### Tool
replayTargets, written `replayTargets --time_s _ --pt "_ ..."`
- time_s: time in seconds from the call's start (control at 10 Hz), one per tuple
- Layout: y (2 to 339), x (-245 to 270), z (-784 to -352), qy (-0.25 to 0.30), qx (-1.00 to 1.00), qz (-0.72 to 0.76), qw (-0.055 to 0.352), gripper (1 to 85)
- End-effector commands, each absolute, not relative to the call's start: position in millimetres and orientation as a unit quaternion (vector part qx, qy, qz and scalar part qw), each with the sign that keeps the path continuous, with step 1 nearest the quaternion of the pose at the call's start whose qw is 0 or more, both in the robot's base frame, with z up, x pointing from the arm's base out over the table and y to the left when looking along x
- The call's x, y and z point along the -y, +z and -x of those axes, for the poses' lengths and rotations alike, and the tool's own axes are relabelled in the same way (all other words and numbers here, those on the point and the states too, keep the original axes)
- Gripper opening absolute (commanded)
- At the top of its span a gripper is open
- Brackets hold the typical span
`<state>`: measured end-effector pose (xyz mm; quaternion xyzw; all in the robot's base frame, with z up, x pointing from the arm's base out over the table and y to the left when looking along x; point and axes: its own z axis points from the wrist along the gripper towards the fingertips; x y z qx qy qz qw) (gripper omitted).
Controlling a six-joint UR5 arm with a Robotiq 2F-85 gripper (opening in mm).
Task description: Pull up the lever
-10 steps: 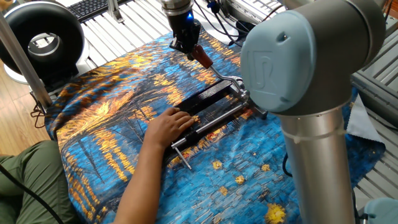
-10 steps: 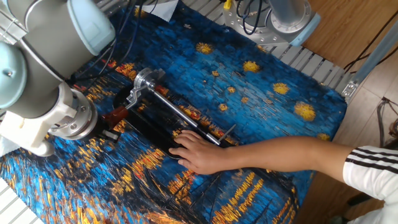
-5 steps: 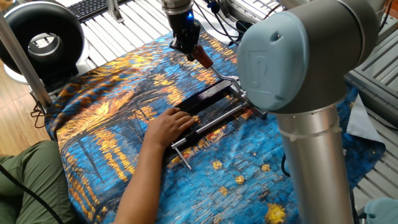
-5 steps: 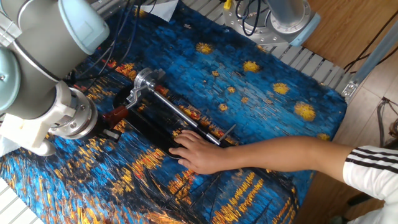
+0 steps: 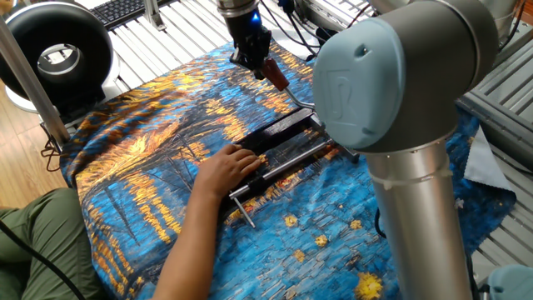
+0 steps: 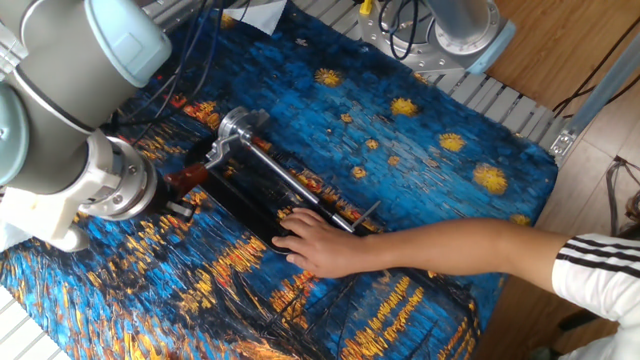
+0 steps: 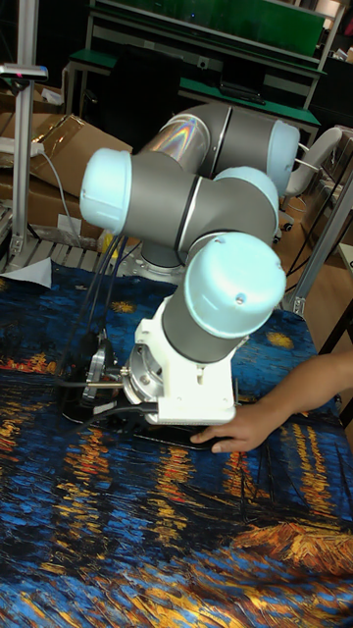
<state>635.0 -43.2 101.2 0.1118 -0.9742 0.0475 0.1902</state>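
My table wears a painted cloth (image 5: pixel 150 142), blue with orange and yellow swirls. Under it, at 12 o'clock in one fixed view, I see a top of pale metal slats (image 5: pixel 179 33). A black keyboard (image 5: pixel 125 8) lies there. At 10 o'clock stands a big black ring (image 5: pixel 54 54) on a white base. The floor (image 5: pixel 21 167) at 9 o'clock is light wood. In the other fixed view, wood floor (image 6: pixel 570 40) shows at 2 o'clock too. In the tall fixed view, a green bench (image 7: pixel 196 34) stands far back at 12 o'clock, and brown cardboard (image 7: pixel 54 147) sits at 10 o'clock.
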Motion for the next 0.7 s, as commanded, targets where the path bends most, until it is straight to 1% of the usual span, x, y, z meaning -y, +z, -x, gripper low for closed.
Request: replayTargets --time_s 0.0,0.4,0.6 --pt "114.4 40.0 -625.9 0.05 0.971 -0.105 0.21 1.0" --pt "126.9 43.4 -614.4 0.054 0.967 -0.104 0.226 1.0" --pt "138.9 40.3 -608.1 0.058 0.966 -0.097 0.233 1.0"
